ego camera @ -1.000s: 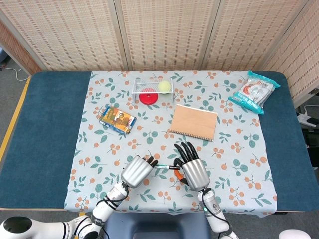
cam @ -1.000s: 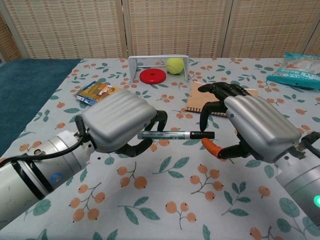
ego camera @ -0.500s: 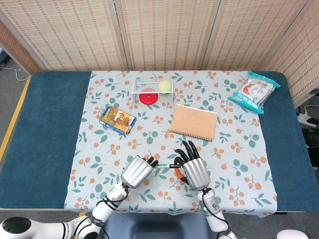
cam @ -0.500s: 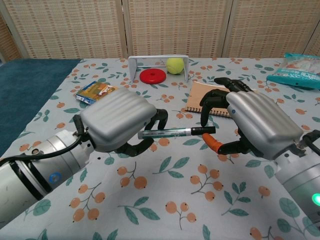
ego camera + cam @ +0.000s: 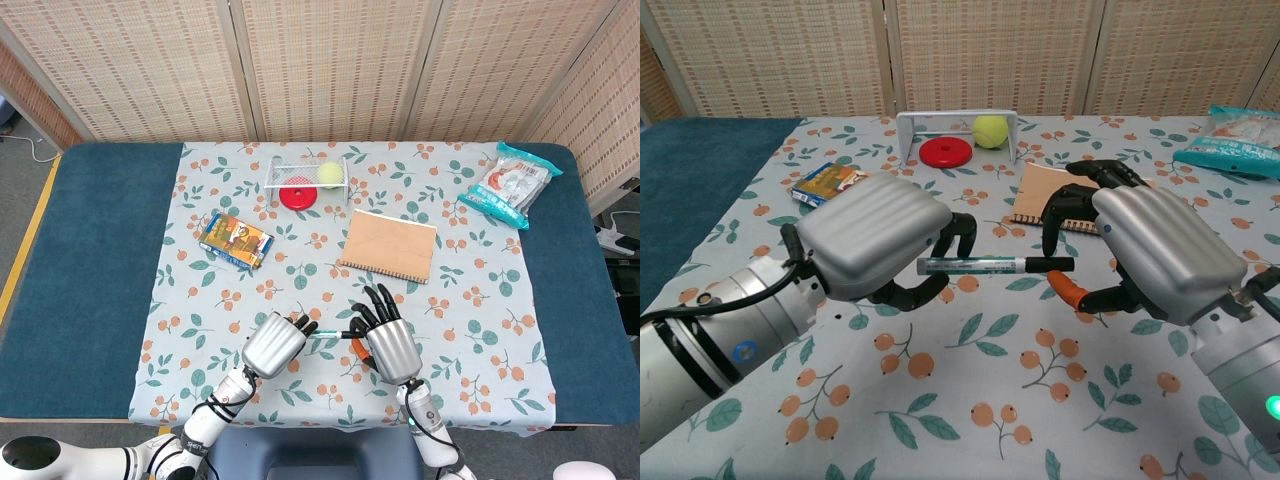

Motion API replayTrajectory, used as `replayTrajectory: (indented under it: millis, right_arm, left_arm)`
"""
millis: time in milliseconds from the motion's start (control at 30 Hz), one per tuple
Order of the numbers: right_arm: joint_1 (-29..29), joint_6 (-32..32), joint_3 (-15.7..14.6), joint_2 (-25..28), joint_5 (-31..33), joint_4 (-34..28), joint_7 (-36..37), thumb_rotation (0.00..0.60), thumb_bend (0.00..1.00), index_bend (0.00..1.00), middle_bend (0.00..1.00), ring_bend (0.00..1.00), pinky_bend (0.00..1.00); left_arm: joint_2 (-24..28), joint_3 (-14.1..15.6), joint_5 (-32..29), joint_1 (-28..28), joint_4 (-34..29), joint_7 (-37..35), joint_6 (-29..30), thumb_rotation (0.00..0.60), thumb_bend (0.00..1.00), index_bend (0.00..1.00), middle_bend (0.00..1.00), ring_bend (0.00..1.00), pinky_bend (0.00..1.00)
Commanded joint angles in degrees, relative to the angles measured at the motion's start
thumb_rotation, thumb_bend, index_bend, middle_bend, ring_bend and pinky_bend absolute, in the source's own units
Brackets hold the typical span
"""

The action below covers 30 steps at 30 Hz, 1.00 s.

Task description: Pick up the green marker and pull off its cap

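The green marker [image 5: 980, 265] hangs level above the floral tablecloth [image 5: 470, 300], near the table's front edge. My left hand [image 5: 875, 250] grips its barrel, fingers curled round it. The black cap [image 5: 1050, 264] points right, out of that grip. My right hand [image 5: 1150, 255] sits around the cap end: its dark fingers [image 5: 1060, 205] arch over the cap and the orange-tipped thumb [image 5: 1065, 287] lies just below it, with no gaps showing. In the head view the marker [image 5: 325, 335] bridges the left hand [image 5: 275, 343] and the right hand [image 5: 392, 345].
A brown notebook [image 5: 390, 245] lies just beyond the right hand. Further back stand a white wire rack [image 5: 305, 165] with a tennis ball [image 5: 330, 175] and a red disc [image 5: 297, 198]. A small colourful box [image 5: 236, 240] lies left, a snack bag [image 5: 510, 185] far right.
The marker has stayed in the left hand, tilting slightly and levelling again. The right hand has shifted a little around the cap end, its fingers staying arched over it.
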Motion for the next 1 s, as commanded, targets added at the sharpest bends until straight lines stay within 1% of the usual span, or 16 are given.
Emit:
replayTrajectory:
  millis: [33,500,800,1000]
  right_arm:
    - [-0.02,0.37,0.12,0.04,-0.14,0.22,0.07,0.600,0.54,0.97,0.31,0.07,0.00]
    - [-0.01,1.02,0.73,0.48,0.14,0.59,0.76,0.600,0.54,0.97,0.31,0.07,0.00]
    - [-0.10,0.38,-0.49,-0.07,-0.08,1.38,1.09,0.600,0.54,0.97,0.31,0.07,0.00]
    - [0.21,1.40,0.55,-0.01,-0.39,0.93,1.50,0.600,0.54,0.97,0.31,0.08,0.00]
  left_arm:
    - [0.08,-0.09,0.14,0.05,-0.10,-0.09,0.16,0.600,0.63,0.87,1.00,0.82,1.00]
    - [0.30,-0.05,0.59,0.17,-0.18,-1.03,0.12,0.600,0.66,0.88,1.00,0.82,1.00]
    - [0.38,0.08,1.73,0.04,-0.07,-3.00,0.40,0.600,0.68,0.88,1.00,0.82,1.00]
    - [0.44,0.46,1.98,0.05,0.36,-3.69,0.02,0.600,0.69,0.88,1.00,0.82,1.00]
